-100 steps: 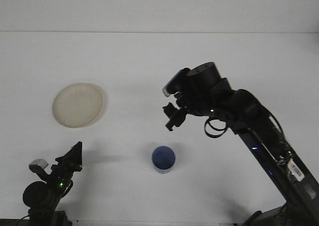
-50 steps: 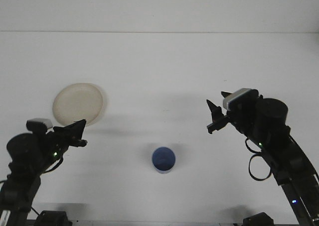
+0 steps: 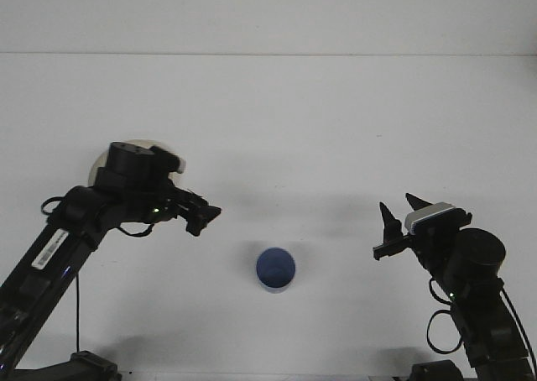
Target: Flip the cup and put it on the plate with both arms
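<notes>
Since the earlier frame the left arm [image 3: 84, 221] has swung up and inward, so its gripper [image 3: 201, 217] is now hanging up-left of the cup [image 3: 275, 268], while the right arm [image 3: 470, 289] has pulled back and down, leaving its gripper [image 3: 393, 230] well to the cup's right.

Taking the cup as the landmark and going from near to far: the cup is sitting nearest the camera, alone on the table [image 3: 336, 112], untouched by either gripper. It is blue; its round rim and inner floor are facing the camera, so its long axis looks to be running vertically with the mouth pointing up, though the flip may simply not be done yet. To the cup's right the right gripper is holding its two fingers spread, tips pointing up and toward the cup. To the cup's upper left the left gripper is aiming its tips toward the cup; whether those fingers are apart or together cannot be told at this angle. Farther up-left, the plate [image 3: 102, 161] is lying mostly hidden behind the left arm's wrist.

The step in hand appears to be the left gripper's approach. Doing it well probably means coming down level with the cup's wall, centring it between the fingers, and gripping mid-height so it is not tipping.
</notes>
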Robot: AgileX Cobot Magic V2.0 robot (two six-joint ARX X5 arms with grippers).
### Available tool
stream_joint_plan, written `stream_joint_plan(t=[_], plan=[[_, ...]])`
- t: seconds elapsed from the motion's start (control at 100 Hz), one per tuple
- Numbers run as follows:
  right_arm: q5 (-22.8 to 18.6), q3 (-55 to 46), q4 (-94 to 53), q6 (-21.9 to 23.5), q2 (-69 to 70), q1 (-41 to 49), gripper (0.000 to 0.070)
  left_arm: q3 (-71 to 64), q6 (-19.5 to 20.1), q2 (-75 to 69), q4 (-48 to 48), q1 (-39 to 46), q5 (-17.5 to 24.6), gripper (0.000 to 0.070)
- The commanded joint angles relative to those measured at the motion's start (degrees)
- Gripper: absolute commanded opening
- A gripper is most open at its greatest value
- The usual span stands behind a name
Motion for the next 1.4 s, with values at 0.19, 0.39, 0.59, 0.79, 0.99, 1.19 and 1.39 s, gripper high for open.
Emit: stream_joint_plan(t=[0.19,0.39,0.59,0.79,0.99,1.19,1.39], plan=[[-0.2,-0.3,0.6,0.5,0.0,-0.4,0.0358,3.6,3.5,9.7,-3.4,-11.0,-0.5,0.0471],[-0.2,-0.3,0.6,0.5,0.0,-0.4,0.0358,3.6,3.7,14.4,-2.3,-17.5,-4.3,0.0471],[-0.3,-0.3,0.6,0.5,0.0,-0.4,0.0358,3.6,3.6,18.2,0.6,-21.1,-9.2,0.0471],[-0.3,-0.3,0.6,0.5,0.0,-0.4,0.0358,3.6,3.2,21.8,1.9,-22.8,-9.2,0.0469],[-0.3,-0.3,0.6,0.5,0.0,-0.4,0.0358,3.6,3.2,23.1,2.7,-24.0,-9.2,0.0301],[-0.3,-0.3,0.6,0.5,0.0,-0.4,0.0358,3.6,1.6,23.1,3.7,-24.7,-9.3,0.0013],[-0.3,-0.3,0.6,0.5,0.0,-0.4,0.0358,4.5,0.8,22.4,3.0,-23.3,-9.4,0.0014]])
